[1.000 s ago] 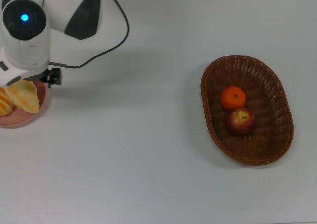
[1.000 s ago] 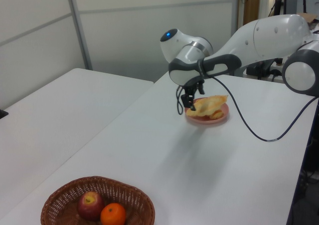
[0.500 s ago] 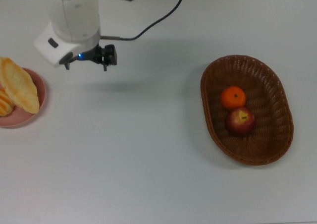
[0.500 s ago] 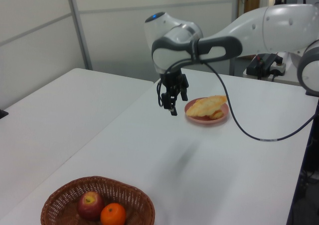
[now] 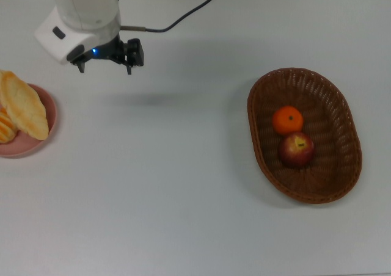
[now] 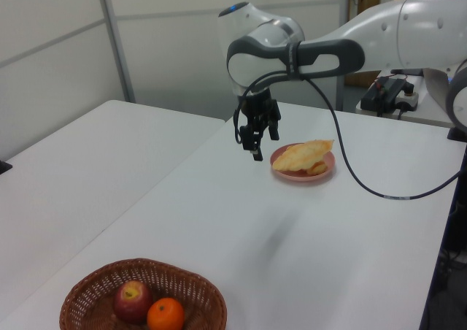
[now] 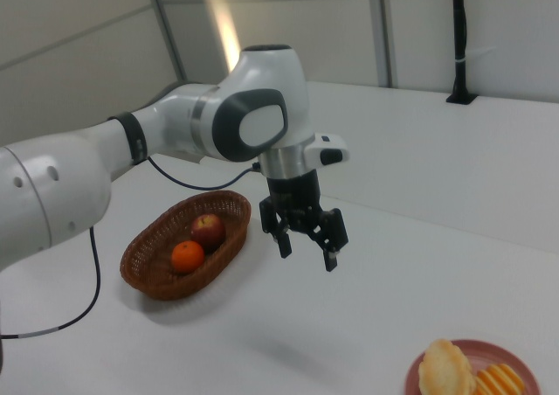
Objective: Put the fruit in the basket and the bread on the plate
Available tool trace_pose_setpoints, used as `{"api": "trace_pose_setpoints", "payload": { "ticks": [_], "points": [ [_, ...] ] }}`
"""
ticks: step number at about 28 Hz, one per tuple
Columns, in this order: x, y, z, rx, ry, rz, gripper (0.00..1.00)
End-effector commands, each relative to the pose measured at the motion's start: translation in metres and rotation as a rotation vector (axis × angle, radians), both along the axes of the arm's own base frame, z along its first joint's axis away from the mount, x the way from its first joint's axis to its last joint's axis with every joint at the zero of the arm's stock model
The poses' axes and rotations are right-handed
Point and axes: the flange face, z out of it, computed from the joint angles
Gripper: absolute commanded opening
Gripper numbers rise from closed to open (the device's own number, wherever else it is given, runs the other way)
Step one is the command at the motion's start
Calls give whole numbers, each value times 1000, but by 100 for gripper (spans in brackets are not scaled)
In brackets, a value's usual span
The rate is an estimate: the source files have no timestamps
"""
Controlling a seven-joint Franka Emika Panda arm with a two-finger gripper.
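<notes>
While pincer (image 7: 306, 245) spread and empty: dark-red apple (image 5: 296, 150) with yellow patch, beside round orange mandarin (image 5: 287, 119).

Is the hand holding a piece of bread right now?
No, the hand hangs open and empty above the table, while both loaves lie on the plate.

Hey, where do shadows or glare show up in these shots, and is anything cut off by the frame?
Top view: a soft gripper shadow lies on the table, and the plate is cut off at the top view's left edge. Right view: a bright streak of glare marks the wall, and the plate runs off the bottom. Left view: a soft arm shadow on the table, with the basket clipped at the bottom.
</notes>
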Motion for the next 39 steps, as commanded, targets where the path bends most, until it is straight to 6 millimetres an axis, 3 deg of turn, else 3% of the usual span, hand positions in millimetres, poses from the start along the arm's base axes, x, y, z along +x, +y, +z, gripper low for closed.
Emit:
{"api": "trace_pose_setpoints", "payload": {
  "ticks": [1, 39],
  "points": [
    [-12, -2, 30, 49, -26, 18, 100],
    [-12, -9, 17, 81, 5, 0, 100]
  ]
}}
